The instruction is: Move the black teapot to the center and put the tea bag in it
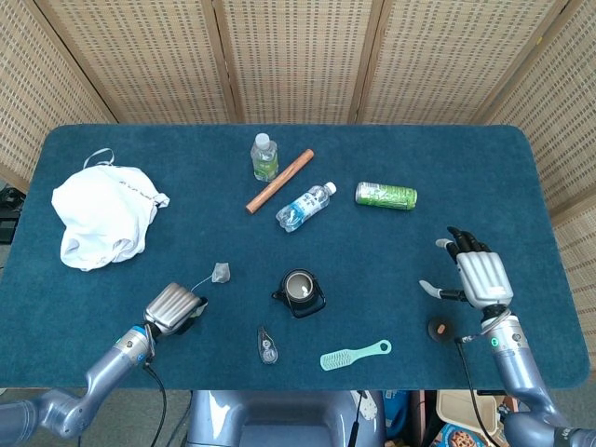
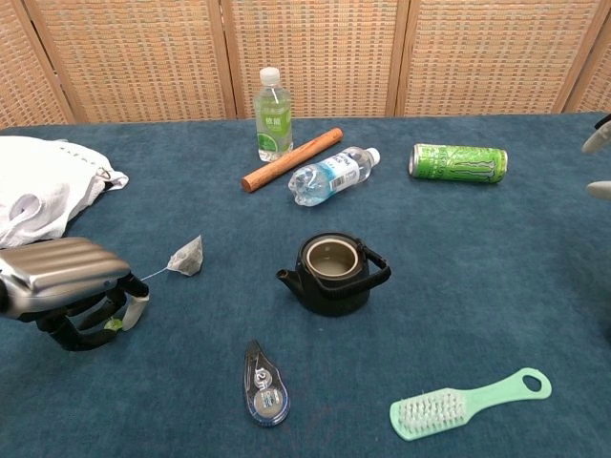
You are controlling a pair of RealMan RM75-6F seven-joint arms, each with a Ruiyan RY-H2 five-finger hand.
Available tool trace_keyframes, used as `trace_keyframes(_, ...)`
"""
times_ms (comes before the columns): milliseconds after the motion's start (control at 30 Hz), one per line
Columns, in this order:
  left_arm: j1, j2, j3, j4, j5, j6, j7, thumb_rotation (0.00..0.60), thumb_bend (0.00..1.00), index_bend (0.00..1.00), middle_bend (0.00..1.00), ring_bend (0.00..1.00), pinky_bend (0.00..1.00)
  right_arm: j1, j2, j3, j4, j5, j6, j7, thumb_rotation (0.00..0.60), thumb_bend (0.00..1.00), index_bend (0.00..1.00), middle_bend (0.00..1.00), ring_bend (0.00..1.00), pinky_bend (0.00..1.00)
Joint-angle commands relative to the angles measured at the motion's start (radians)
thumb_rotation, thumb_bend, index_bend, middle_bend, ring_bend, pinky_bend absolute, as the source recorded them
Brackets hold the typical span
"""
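Observation:
The black teapot (image 1: pixel 300 292) stands lidless near the table's middle, spout to the left (image 2: pixel 332 274). The tea bag (image 1: pixel 221 272) lies on the cloth left of it (image 2: pixel 186 256), its string running down-left to my left hand (image 1: pixel 172 306). That hand (image 2: pixel 62 277) sits at the front left with its fingers curled down, pinching the bag's small green tag. My right hand (image 1: pixel 479 276) hovers at the right side, fingers apart and holding nothing; only its fingertips (image 2: pixel 600 188) show in the chest view.
A small round dark lid (image 1: pixel 439 327) lies below the right hand. Behind the teapot are a green-label bottle (image 1: pixel 264 156), a wooden stick (image 1: pixel 279 181), a lying water bottle (image 1: pixel 305 206) and a green can (image 1: pixel 386 195). A white cloth (image 1: pixel 101 216) lies far left; a tape dispenser (image 1: pixel 267 344) and mint brush (image 1: pixel 354 354) lie in front.

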Motion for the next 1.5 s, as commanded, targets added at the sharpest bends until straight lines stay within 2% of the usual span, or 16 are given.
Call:
trace_keyframes(33,0.000,-0.001,0.002,0.001,-0.003,-0.001,-0.001,0.600,0.44,0.54,0.75,0.71,0.74,-0.001,0.000,0.000,0.000,0.000,0.000,0.000,0.213,0.37,0.25,0.15,0.14,0.30)
trace_keyframes(800,0.001,0.024,0.007,-0.025,-0.006,0.010,-0.038,0.600,0.44,0.65,0.77,0.72,0.74,-0.007,0.003,0.005,-0.002,-0.002,0.003,0.008,0.212,0.37,0.25,0.15,0.14,0.30)
trace_keyframes(1100,-0.001,0.068,-0.009,-0.067,0.011,0.022,-0.102,0.600,0.45,0.68,0.79,0.74,0.75,-0.008,0.005,0.007,-0.003,-0.001,0.003,0.008,0.210,0.37,0.25,0.15,0.14,0.30)
trace_keyframes(1500,-0.001,0.174,-0.052,-0.171,0.075,0.092,-0.200,0.600,0.45,0.69,0.79,0.74,0.75,-0.010,0.010,0.009,-0.010,-0.006,0.005,0.010,0.214,0.37,0.25,0.15,0.14,0.30)
